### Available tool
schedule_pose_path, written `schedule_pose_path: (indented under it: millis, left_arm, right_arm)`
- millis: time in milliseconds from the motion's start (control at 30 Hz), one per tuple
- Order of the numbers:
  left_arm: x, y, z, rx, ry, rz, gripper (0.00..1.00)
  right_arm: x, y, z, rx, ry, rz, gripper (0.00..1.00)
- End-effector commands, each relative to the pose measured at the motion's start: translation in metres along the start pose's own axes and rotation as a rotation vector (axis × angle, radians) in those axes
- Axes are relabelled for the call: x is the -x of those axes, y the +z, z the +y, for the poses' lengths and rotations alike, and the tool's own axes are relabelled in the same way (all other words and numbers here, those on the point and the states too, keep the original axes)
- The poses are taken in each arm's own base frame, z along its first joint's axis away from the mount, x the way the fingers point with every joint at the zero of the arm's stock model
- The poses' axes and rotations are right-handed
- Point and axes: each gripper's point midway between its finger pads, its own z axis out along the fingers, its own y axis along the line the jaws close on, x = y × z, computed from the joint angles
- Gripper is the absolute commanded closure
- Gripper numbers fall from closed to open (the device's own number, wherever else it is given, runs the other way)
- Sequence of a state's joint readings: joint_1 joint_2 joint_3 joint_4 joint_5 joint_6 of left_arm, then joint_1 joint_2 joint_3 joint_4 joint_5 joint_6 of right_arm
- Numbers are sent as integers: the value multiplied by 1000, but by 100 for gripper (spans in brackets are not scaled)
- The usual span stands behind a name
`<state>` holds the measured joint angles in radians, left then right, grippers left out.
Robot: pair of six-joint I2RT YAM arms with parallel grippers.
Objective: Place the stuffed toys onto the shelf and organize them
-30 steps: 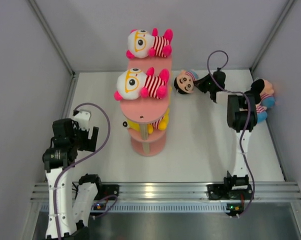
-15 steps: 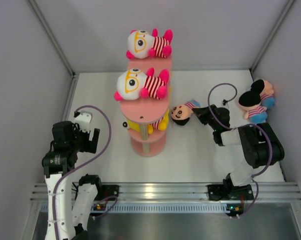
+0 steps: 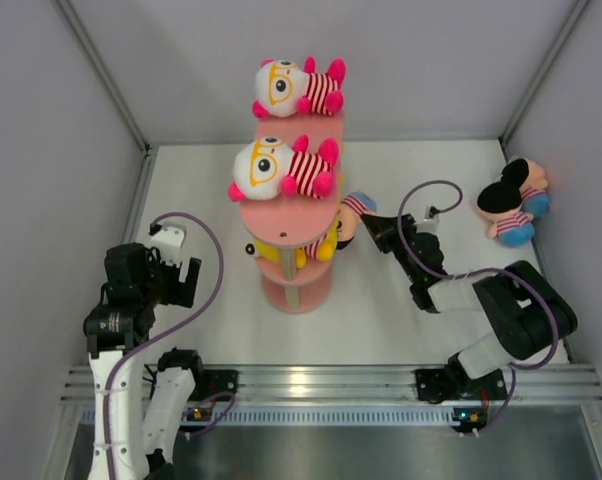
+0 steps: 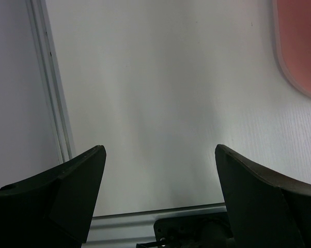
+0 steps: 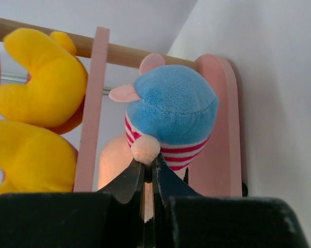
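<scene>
1. The right gripper (image 3: 378, 229) is pinched tight on a small peach nub at the blue bottom end of a striped doll (image 3: 354, 207). In the wrist view its fingers (image 5: 129, 181) almost meet around that nub.
2. The striped doll lies at the right end of the shelf (image 3: 281, 215). Its head is tucked under the middle tier, in the gap above the bottom tier, just beside a yellow bear (image 3: 319, 247).
3. One glasses toy (image 3: 296, 88) lies on its side on the top tier, and a second glasses toy (image 3: 281, 166) lies the same way on the top tier too.
4. Two black-haired dolls lie on the table (image 3: 361, 310) near the far right corner, well apart from the shelf.
5. The left gripper (image 3: 167, 276) hangs over the table left of the shelf, its fingers (image 4: 67, 191) spread wide and holding nothing.
</scene>
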<state>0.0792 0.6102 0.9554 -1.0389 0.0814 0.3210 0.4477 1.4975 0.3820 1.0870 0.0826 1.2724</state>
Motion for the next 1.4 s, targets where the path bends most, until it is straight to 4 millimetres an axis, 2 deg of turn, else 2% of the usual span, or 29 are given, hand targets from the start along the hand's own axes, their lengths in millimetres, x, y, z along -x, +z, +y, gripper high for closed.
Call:
schedule_pose_path:
  millis: [0, 100, 133, 200, 333, 367, 400, 467, 500, 533, 567, 600, 633, 700, 767, 800, 833, 867, 900, 933, 967, 1033, 1067, 1133, 1167, 1200, 1267, 1300, 1367]
  left_arm:
    - [20, -6, 5, 20, 16, -80, 7]
    - [20, -6, 6, 23, 15, -80, 7]
    - [20, -6, 5, 21, 15, -79, 7]
    - [20, -6, 5, 21, 15, -77, 7]
    - [20, -6, 5, 21, 17, -77, 7]
    - [19, -5, 5, 21, 17, -77, 7]
    - [19, -5, 5, 20, 15, -76, 7]
    - [18, -4, 5, 18, 17, -73, 7]
    - [18, -5, 5, 18, 17, -75, 7]
    - [18, -5, 5, 18, 18, -75, 7]
    - [18, -5, 4, 17, 18, -75, 7]
    - [18, -5, 4, 15, 18, -74, 7]
    - [18, -5, 5, 17, 18, -75, 7]
    - [18, -4, 4, 14, 18, -75, 7]
    - [18, -5, 4, 15, 18, -74, 7]
    - [19, -5, 4, 13, 19, -78, 7]
    - [19, -5, 4, 13, 19, -76, 7]
    - [19, -5, 3, 10, 20, -77, 7]
    - [19, -5, 3, 11, 20, -79, 7]
    - [19, -5, 3, 11, 20, -79, 7]
    - [19, -5, 3, 11, 20, -79, 7]
    - [19, -5, 4, 12, 20, -77, 7]
    - [19, -5, 4, 16, 20, -76, 7]
    - [19, -4, 4, 11, 19, -71, 7]
    - [18, -3, 4, 11, 18, -69, 7]
    - [19, -4, 4, 11, 18, -71, 7]
    - [18, -4, 5, 15, 18, -70, 7]
    - [18, -4, 5, 15, 17, -68, 7]
    - [17, -3, 5, 14, 17, -65, 7]
  right_arm:
    - [-10, 22, 14, 41, 72, -32, 100]
    - [-24, 33, 24, 99, 128, -12, 100]
    - [-37, 37, 15, 84, 152, 14, 100]
    - [-46, 45, 20, 107, 169, 25, 100]
    - [-74, 49, 0, 24, 145, 90, 98]
    - [-75, 48, -2, 9, 137, 100, 91]
    - [-76, 43, -5, -10, 110, 108, 75]
    - [-74, 36, -6, -20, 79, 111, 59]
    - [-76, 29, -18, -61, 30, 128, 50]
    - [-72, 24, -6, -40, 11, 128, 47]
    - [-72, 20, -9, -55, -16, 145, 43]
    - [-73, 15, 0, -39, -57, 174, 36]
    - [-72, 11, -16, -109, -86, 197, 33]
    - [-72, 7, -17, -113, -165, 253, 28]
    - [-63, 7, -27, -138, -218, 305, 26]
    - [-67, 12, -22, -90, -287, 391, 26]
    - [-48, 20, -28, -99, -320, 394, 25]
    - [-48, 18, -47, -169, -349, 463, 26]
    - [-39, 35, -39, -123, -455, 501, 26]
    - [-26, 42, -42, -124, -506, 508, 26]
    - [-22, 51, -32, -109, -552, 544, 25]
    - [-18, 62, -32, -57, -671, 598, 23]
    - [-14, 72, -16, -22, -705, 609, 21]
    - [-22, 79, -16, 29, -752, 683, 17]
    - [-20, 90, 0, 75, -765, 694, 16]
    - [-27, 90, -18, 35, -745, 750, 16]
    - [-28, 98, -21, 14, -725, 767, 16]
    - [-31, 98, -31, 0, -707, 785, 17]
    - [-42, 90, -39, 7, -661, 818, 17]
